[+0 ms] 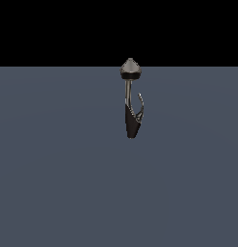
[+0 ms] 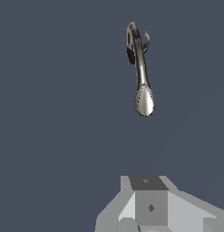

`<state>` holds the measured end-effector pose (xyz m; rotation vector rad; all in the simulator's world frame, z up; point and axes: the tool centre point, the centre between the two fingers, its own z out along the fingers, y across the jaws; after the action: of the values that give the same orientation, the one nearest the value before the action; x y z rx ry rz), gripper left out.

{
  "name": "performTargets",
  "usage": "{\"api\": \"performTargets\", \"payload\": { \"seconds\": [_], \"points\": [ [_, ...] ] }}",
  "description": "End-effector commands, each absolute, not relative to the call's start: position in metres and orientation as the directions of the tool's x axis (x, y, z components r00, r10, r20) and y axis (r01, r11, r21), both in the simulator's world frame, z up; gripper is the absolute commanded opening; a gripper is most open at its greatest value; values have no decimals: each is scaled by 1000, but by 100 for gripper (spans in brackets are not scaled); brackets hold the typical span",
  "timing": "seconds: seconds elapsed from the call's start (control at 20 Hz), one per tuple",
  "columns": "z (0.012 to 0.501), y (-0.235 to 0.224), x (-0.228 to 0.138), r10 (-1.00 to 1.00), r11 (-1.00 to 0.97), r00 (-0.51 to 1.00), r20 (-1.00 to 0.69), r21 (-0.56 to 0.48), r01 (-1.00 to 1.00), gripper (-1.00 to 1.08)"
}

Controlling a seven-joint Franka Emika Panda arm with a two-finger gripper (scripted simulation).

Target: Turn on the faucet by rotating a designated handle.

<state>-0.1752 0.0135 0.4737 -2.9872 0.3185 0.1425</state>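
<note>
1. In the exterior view we record the faucet alone on a flat grey-blue floor, slightly toward the exterior view's right of centre and crossing the line where the floor meets the black background.
2. The faucet carries a grey cone-shaped cap at its 12 o'clock end, a thin metal stem below it, and a black tapered body at its 6 o'clock end.
3. The handle is a thin curved silvery lever; it leaves the black body and arcs up at about 2 o'clock from it, beside the stem without touching it.
4. No arm or gripper appears in the exterior view.
5. In the wrist view we see the faucet from the cap end: the cap faces the camera, with the handle showing only as a small bit beside the stem.
6. Pale grey parts of the gripper fill the frame edge, well apart from the faucet.
7. The fingertips are out of frame; we cannot tell whether the fingers are wide or narrow.
</note>
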Motion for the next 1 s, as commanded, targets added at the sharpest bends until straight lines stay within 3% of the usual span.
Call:
{"api": "performTargets", "payload": {
  "seconds": [0.0,0.5,0.95],
  "points": [
    [466,14,-157,-260,-948,956,-138,-154,-280,-100],
    [426,6,-83,-474,-809,835,-280,-237,-538,-100],
    [374,-11,-20,-626,-615,655,-424,-248,-749,-100]
  ]
}}
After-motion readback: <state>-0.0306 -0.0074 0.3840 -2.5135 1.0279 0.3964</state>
